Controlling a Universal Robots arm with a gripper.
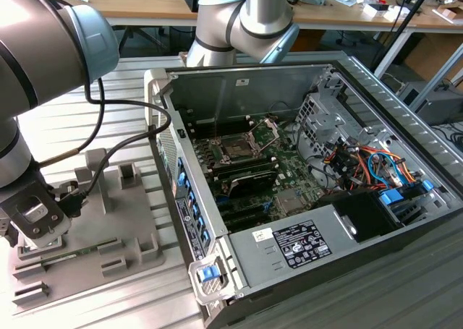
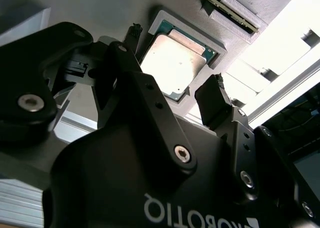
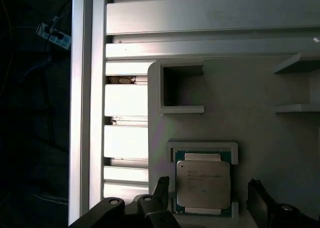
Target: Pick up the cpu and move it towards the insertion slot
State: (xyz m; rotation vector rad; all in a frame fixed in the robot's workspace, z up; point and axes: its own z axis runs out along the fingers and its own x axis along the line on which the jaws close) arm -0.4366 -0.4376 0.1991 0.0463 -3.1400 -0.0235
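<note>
Black matte claw (image 3: 208, 187) hung open, we noted; flat square silver-topped cpu (image 3: 203, 184) lay between fingers (image 3: 257, 200), in grey cradle (image 3: 202, 146).

In the first wrist view, the fingers (image 3: 163, 188) of the gripper (image 3: 210, 195) are cut off by the picture's edge past their tips. The near rim of the grey holder (image 3: 202, 146) around the cpu (image 3: 202, 184) is partly hidden by the gripper's links. The print on the cpu is too small to be read.

In the second wrist view, one corner of the cpu (image 2: 175, 62) is hidden behind a black finger link (image 2: 131, 67), and the memory stick (image 2: 226, 8) is cut by the edge.

In the exterior view, at eight o'clock from the computer case (image 1: 239, 90), the fixture plate (image 1: 137, 213) is partly covered by the arm (image 1: 43, 47), which is itself cut off by the frame. The contacts of the insertion slot (image 1: 236, 147) are too small to be told.
</note>
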